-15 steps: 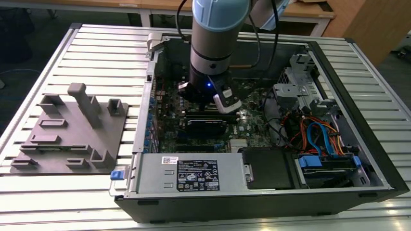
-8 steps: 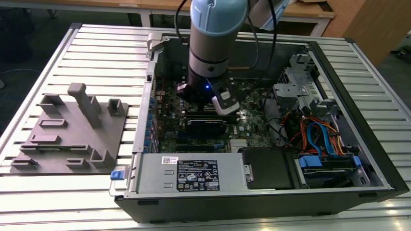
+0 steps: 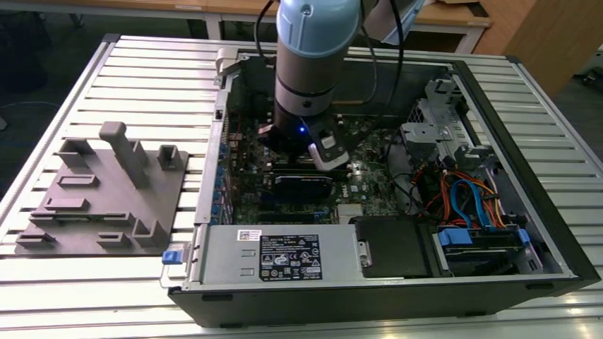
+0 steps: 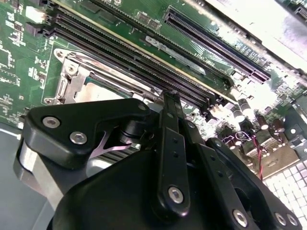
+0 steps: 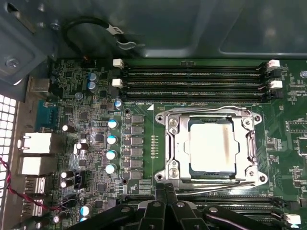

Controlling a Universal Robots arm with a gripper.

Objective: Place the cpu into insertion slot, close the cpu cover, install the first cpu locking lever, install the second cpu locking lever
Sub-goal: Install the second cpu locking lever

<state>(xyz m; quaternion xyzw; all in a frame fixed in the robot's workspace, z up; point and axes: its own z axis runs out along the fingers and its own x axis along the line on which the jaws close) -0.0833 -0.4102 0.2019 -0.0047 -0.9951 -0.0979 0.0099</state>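
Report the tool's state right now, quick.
Tool: shut, holding nothing, its tip just at the edge of the silvery metal hinged cpu cover, which lies closed over the silver-grey square cpu.

The exterior view looks steeply down from beyond the open computer case (image 3: 396, 212). Both wrist views, riding close above the motherboard (image 5: 144, 124), share the cpu cover (image 5: 211, 146).

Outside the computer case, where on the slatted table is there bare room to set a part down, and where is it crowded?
Bare slats lie between the grey fixture block and the computer case, and along the slatted table in front of both. Inside the case, around the gripper, it is crowded.
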